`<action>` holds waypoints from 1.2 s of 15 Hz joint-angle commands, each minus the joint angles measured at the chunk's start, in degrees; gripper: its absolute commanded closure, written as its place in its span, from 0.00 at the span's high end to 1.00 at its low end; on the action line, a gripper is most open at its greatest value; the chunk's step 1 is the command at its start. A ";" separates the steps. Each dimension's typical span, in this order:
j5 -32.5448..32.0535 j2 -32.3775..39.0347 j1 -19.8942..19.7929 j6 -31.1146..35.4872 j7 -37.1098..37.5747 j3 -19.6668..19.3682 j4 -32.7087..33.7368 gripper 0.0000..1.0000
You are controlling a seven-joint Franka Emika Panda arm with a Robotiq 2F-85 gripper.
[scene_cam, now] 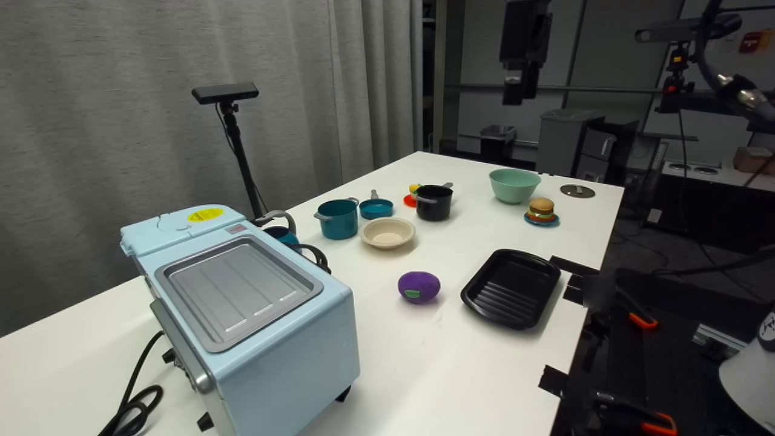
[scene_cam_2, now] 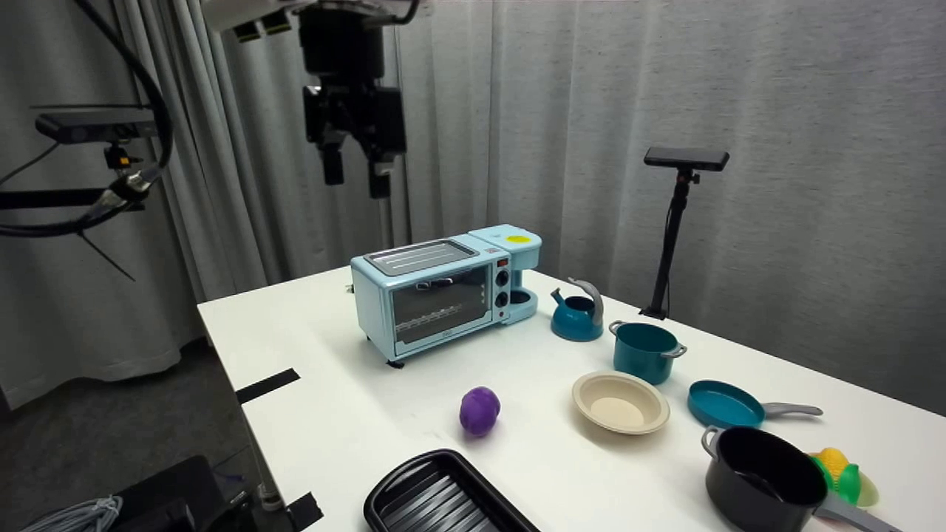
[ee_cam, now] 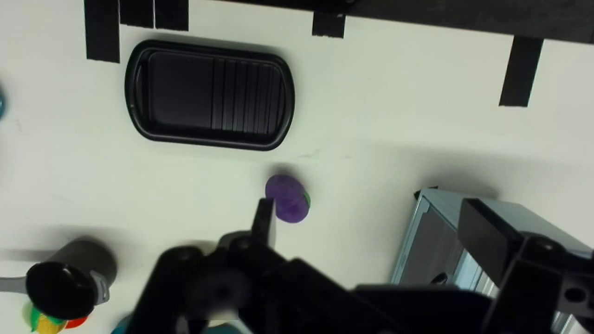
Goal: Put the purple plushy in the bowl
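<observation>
We are seeing the gripper hanging high above the white table, pointing downward, its two fingers standing well apart, so it is gaping wide. Lower down, the purple plushy is lying directly on the table in both exterior views, and in an exterior view it is showing us a small green patch on its side. It is sitting between the black tray and the light-blue toaster oven, nearer the tray and touching neither. In the wrist view we are finding one fingertip overlapping the plushy's edge, while the exterior views are placing the gripper well above it. The cream bowl is resting upright near the plushy, apart from it, and a mint-green bowl is standing upright farther off in an exterior view, near a toy burger that is sitting on a small teal plate. Close to those, a round lid is lying flat. Nearer the gray curtain we are noticing a teal kettle beside the oven, a teal pot just beside the cream bowl, a teal frying pan with its handle pointing away from that bowl, and a black pot with yellow and green toy pieces just beside it. Black tape strips are clinging to the table near the tray.
</observation>
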 commanded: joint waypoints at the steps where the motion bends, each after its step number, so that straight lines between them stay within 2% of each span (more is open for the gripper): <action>1: -0.95 13.03 -1.78 -1.84 -2.81 -2.79 14.08 1.00; 3: -0.26 19.13 -2.64 -3.61 -4.88 -3.89 20.63 1.00; 5: 1.34 25.19 -3.12 -8.57 -7.42 -5.33 26.85 1.00; 6: 0.02 18.22 -2.87 -3.21 -4.68 -3.94 18.53 1.00; 9: 0.29 24.42 -3.38 -5.87 -6.06 -4.74 24.18 1.00; 13: 0.32 25.14 -3.38 -6.77 -6.08 -4.71 25.45 1.00; 15: -3.09 25.20 -3.12 -3.73 -5.97 -4.11 23.34 1.00; 18: -4.49 26.37 -2.38 2.41 -6.37 -2.97 18.60 1.00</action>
